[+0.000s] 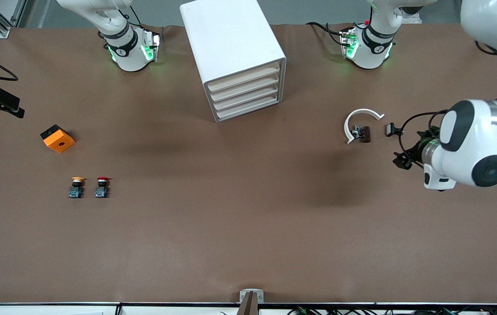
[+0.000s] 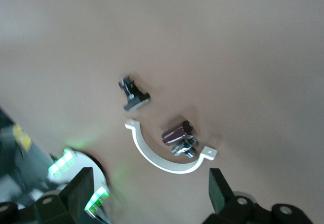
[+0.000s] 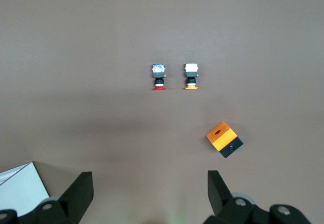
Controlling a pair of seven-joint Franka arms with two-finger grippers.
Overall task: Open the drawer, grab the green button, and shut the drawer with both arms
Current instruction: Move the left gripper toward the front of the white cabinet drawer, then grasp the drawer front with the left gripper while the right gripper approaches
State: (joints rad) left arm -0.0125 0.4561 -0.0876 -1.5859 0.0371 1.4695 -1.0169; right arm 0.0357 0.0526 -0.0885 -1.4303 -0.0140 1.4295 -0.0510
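While the drawer cabinet [image 1: 234, 57] stands shut, the left pincer [image 2: 152, 193] and right pincer [image 3: 150, 196] (both spread apart) hover over bare table [image 1: 248, 227].

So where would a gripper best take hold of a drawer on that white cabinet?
Probably by the front lip of one drawer, coming from in front of the white cabinet. No knob shows, only stacked cream edges on that face. The left gripper, open, is near the white curved bracket. The right gripper, open, waits near the orange block.

Brown table [image 1: 248, 227], white drawer cabinet [image 1: 230, 48], orange block [image 1: 57, 138], yellow-capped button [image 1: 76, 187], red-capped button [image 1: 102, 187], white curved bracket [image 1: 359, 117]
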